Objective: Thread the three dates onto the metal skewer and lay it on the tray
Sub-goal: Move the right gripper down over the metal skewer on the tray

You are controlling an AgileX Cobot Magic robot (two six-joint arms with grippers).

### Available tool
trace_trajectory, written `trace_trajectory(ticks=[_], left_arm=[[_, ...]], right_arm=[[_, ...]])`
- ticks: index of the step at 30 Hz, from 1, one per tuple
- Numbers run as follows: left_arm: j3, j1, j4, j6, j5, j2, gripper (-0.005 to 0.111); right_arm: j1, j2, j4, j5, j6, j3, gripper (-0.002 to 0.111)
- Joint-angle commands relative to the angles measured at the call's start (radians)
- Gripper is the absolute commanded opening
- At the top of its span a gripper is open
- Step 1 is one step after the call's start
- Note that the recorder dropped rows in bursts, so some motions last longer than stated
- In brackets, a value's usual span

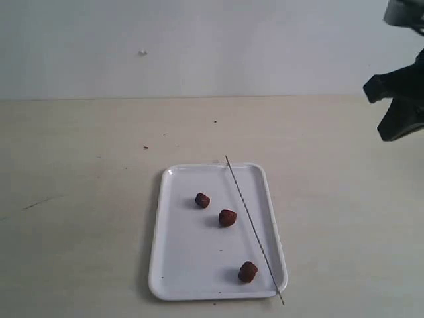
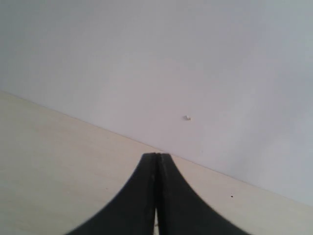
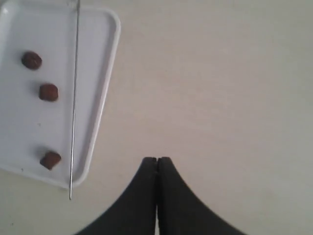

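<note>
Skewer tip overhangs the tray's near-right corner, seemingly for easy pickup; three dates lie loose; left tool and right tool closed, empty.

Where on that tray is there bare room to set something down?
The tray is bare on its left, between rim and dates, widest at the near-left corner. The table left of it is open too. Crowded: the right side, where the skewer runs beside the dates.
</note>
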Motion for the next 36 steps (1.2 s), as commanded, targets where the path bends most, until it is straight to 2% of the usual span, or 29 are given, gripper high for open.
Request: trace_trajectory(ticks=[1,4,10,15,18,19,20,23,28,36], left_arm=[[0.0,0.003,0.003,-0.006,-0.004,-0.005,0.0],[0.0,0.003,0.003,-0.006,-0.004,-0.005,0.0],[0.0,0.003,0.003,-0.006,-0.004,-0.005,0.0],[0.0,0.003,0.003,-0.006,-0.004,-0.005,0.0],[0.0,0.003,0.003,-0.006,-0.004,-0.005,0.0],[0.0,0.003,0.003,-0.006,-0.004,-0.005,0.0],[0.0,0.003,0.003,-0.006,-0.004,-0.005,0.0],[0.0,0.003,0.003,-0.006,-0.004,-0.005,0.0],[0.0,0.003,0.003,-0.006,-0.004,-0.005,0.0],[0.0,0.003,0.003,-0.006,-0.004,-0.005,0.0]], right_arm=[[0.088,0.098,-0.112,0.079,0.045,-0.02,0.0],[0.194,0.141,-0.19,0.086,0.109,-0.02,0.0],[0.338,0.189,-0.193,0.036,0.136,-0.02,0.0],[0.363,0.225,-0.159,0.017,0.138,-0.02,0.0],[0.363,0.251,-0.058,-0.012,0.135,-0.02,0.001],[0.367,0.258,-0.042,-0.017,0.135,-0.02,0.003],[0.386,0.272,-0.022,-0.04,0.135,-0.02,0.009],[0.457,0.296,-0.081,-0.088,0.171,-0.02,0.023],[0.474,0.363,-0.107,-0.103,0.262,-0.02,0.037],[0.479,0.382,-0.098,-0.152,0.273,-0.02,0.039]])
